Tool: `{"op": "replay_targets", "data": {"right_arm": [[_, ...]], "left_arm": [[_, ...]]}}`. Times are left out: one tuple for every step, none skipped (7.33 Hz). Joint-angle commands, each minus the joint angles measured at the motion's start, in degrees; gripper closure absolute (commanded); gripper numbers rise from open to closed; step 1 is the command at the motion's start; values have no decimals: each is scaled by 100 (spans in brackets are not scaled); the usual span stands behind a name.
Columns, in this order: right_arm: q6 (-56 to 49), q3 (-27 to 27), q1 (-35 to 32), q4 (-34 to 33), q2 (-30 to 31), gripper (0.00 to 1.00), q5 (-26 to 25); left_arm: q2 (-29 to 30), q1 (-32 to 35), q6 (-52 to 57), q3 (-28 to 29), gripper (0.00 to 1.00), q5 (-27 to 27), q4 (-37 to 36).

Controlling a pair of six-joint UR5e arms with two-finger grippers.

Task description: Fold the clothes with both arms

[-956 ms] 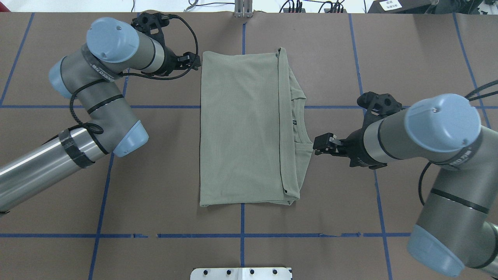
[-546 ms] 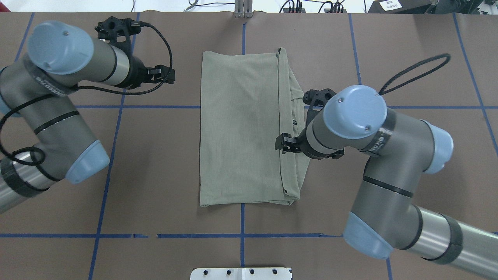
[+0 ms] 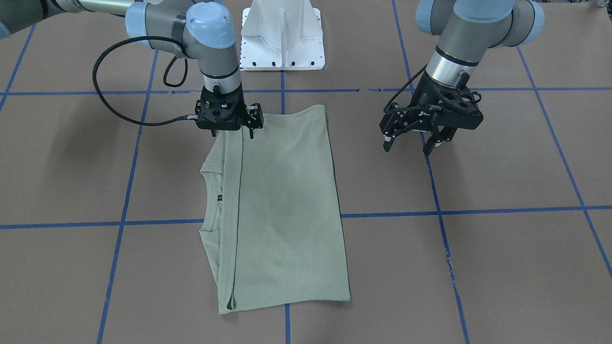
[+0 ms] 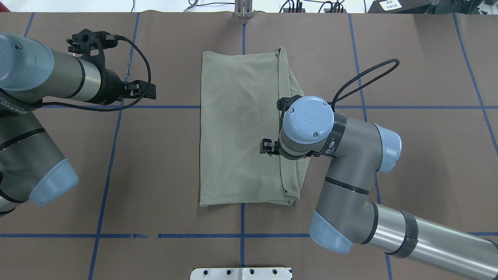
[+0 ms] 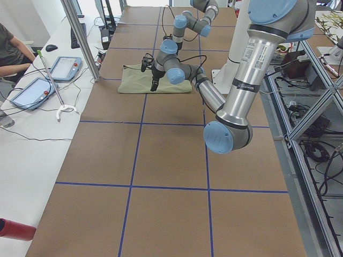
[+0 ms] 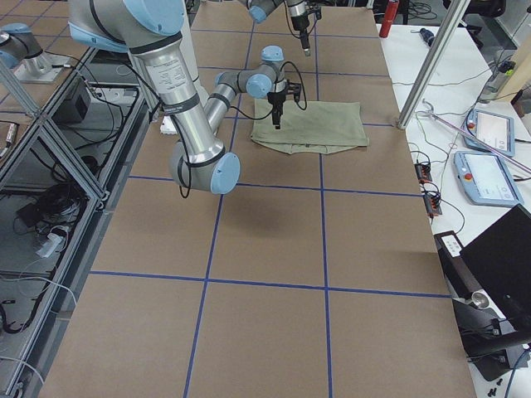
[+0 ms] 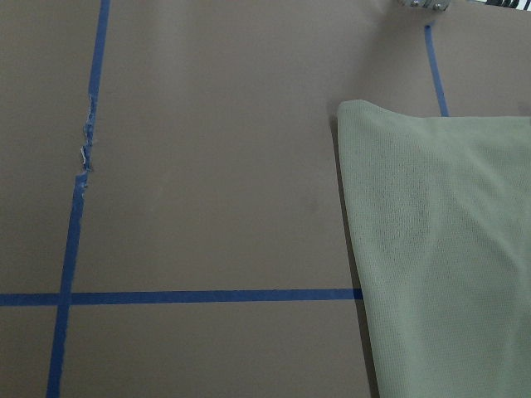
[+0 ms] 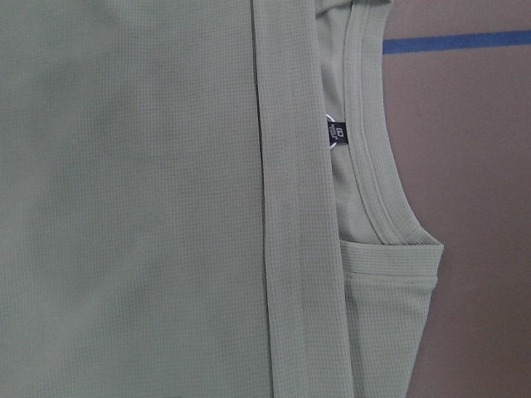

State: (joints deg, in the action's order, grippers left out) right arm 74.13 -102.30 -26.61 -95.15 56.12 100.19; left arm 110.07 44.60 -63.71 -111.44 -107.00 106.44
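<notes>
The pale sage-green shirt (image 4: 239, 128) lies flat at the table's middle, folded into a tall rectangle (image 3: 282, 205). Its round neck and black label (image 8: 339, 133) peek out from under the folded edge on my right side. My right gripper (image 3: 233, 134) hangs just above the shirt near that folded edge, toward the end nearer my base, pointing straight down with its jaws apart and nothing in them. In the overhead view my wrist hides most of it, and only one finger (image 4: 266, 147) shows. My left gripper (image 3: 406, 149) hovers open over bare table, well off the shirt's other long edge (image 4: 149, 90).
The brown table carries a grid of blue tape lines (image 4: 241, 235). The white pedestal base (image 3: 282, 43) stands at my side of the table. A side desk holds tablets (image 5: 32, 91), and a person's arm (image 5: 10, 67) rests there. A red cylinder (image 5: 16, 229) lies near that desk's end.
My right arm swung in from the right and now stands over the shirt's folded edge. My left gripper drew back left and toward me, away from the shirt's far corner.
</notes>
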Motion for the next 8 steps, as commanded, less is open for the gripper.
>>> {"op": "replay_targets", "data": {"right_arm": [[-22,246,348,5,-49,0,-298],[-22,272,489,-30,4,0,-280],[-30,255,551,-274,21,0,-237],[-196,194,561,-555,4,0,-193],[-406,106,561,-784,22,0,-184],[-608,-8,569,-1073,48,0,-184],[-645,-18,570,-1128,65,0,-184],[-646,-1,596,-1120,66,0,-184]], "left_arm": [[-12,4,7,-27,0,-66,-1],[-12,4,7,-45,0,-75,-1],[-12,4,-19,-54,0,-75,-1],[-21,13,-36,-80,0,-127,-1],[-30,13,-45,-89,0,-189,-1],[-30,13,-45,-89,0,-207,-1],[-30,13,-54,-98,0,-259,-1],[-30,13,-54,-98,0,-259,-1]]}}
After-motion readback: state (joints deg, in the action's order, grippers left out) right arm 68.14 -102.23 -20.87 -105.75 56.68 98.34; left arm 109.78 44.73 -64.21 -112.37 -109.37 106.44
